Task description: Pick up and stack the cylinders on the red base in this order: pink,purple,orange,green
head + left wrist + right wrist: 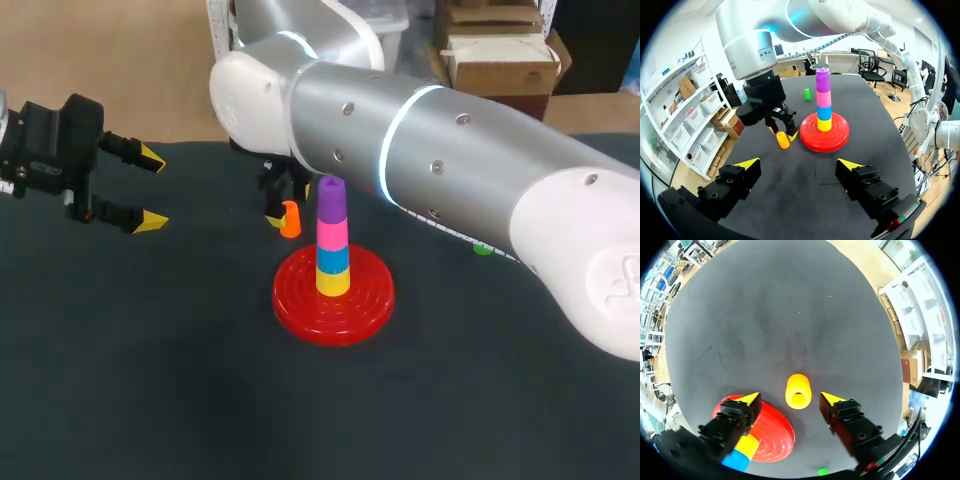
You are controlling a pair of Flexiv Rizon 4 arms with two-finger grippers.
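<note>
Orange cylinder (798, 391) stands upright directly under right gripper (790, 398), its empty fingers spread wide, far nearer than left arm.

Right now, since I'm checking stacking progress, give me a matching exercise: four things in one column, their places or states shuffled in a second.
Things:
1. purple cylinder
2. orange cylinder
3. green cylinder
4. left gripper

Places or states:
A. alone on the table, away from the red base
B. open, holding nothing
C. topmost on the red base
D. on the table between the right gripper's open fingers

Pairs: 1-C, 2-D, 3-A, 4-B.
</note>
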